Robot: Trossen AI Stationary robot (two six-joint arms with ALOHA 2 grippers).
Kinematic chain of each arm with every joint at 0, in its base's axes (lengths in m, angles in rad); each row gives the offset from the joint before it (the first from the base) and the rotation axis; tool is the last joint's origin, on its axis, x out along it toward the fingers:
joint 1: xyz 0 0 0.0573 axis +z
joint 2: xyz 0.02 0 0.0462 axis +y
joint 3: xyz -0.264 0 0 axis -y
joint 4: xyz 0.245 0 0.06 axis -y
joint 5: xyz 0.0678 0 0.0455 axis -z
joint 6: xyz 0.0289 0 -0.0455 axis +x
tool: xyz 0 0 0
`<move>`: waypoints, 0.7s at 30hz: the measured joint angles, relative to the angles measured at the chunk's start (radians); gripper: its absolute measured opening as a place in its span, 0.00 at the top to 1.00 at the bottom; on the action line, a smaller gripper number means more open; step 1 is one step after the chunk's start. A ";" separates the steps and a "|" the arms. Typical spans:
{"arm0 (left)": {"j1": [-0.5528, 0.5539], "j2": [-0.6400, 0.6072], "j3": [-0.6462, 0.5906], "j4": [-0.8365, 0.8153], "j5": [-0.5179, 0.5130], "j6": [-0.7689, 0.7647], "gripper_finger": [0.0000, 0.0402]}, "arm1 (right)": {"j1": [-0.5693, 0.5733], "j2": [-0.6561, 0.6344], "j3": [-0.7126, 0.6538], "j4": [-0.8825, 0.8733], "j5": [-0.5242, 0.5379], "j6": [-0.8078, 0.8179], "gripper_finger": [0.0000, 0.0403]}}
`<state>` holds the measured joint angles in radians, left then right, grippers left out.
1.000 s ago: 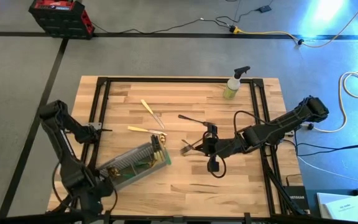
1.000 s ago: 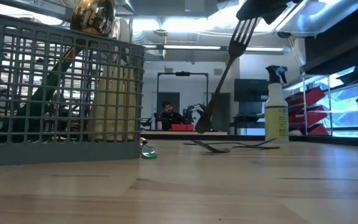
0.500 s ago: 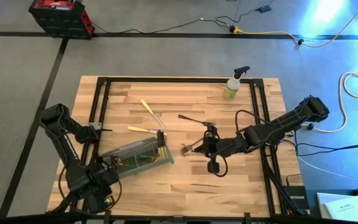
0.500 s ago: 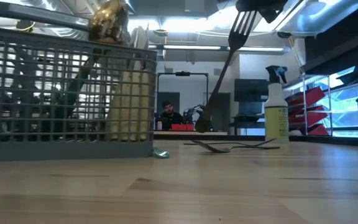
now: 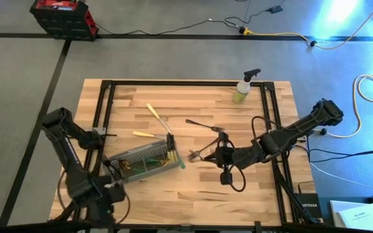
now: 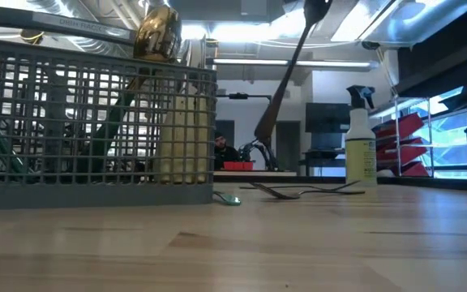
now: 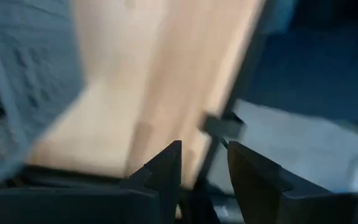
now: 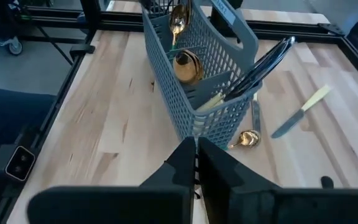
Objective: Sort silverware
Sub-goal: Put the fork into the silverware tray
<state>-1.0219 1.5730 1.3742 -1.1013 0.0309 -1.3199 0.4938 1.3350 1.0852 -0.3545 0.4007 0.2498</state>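
Right gripper [image 5: 212,153], just right of the caddy [image 5: 144,162], is clenched on a fork [image 5: 197,155]. Only the low view shows that fork hanging clear of the table, tines up; the right wrist view misses it but shows gold spoons [image 8: 187,65] inside the caddy, plus a spoon [image 8: 247,139] and knife [image 8: 301,114] lying beside it. Left gripper [image 5: 112,173] is at the caddy's left end, and only its wrist view shows the fingers [image 7: 165,175] apart; they are dragging the caddy.

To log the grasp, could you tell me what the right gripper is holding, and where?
The right gripper pinches a dark-handled fork by its tined head.
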 joint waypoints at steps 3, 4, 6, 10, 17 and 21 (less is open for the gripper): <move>-0.052 -0.001 0.098 -0.083 0.010 -0.036 0.71 | -0.001 0.000 0.001 -0.007 0.000 0.004 1.00; -0.072 -0.001 0.130 -0.143 -0.009 -0.070 0.71 | -0.001 0.000 0.001 -0.017 0.001 0.005 1.00; -0.115 -0.002 0.169 -0.317 -0.066 -0.181 0.71 | -0.001 0.001 0.001 -0.019 0.002 0.005 1.00; -0.179 -0.003 0.169 -0.472 -0.087 -0.343 0.71 | -0.001 0.001 0.001 -0.011 0.002 0.005 1.00; -0.172 -0.003 0.012 -0.472 -0.104 -0.397 0.71 | -0.001 0.003 0.001 -0.009 0.010 0.004 1.00; -0.149 -0.003 -0.075 -0.469 -0.049 -0.414 0.71 | -0.001 0.005 0.001 -0.008 0.010 0.005 1.00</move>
<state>-1.1714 1.5700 1.2996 -1.5701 -0.0185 -1.7343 0.4931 1.3396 1.0866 -0.3626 0.4107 0.2550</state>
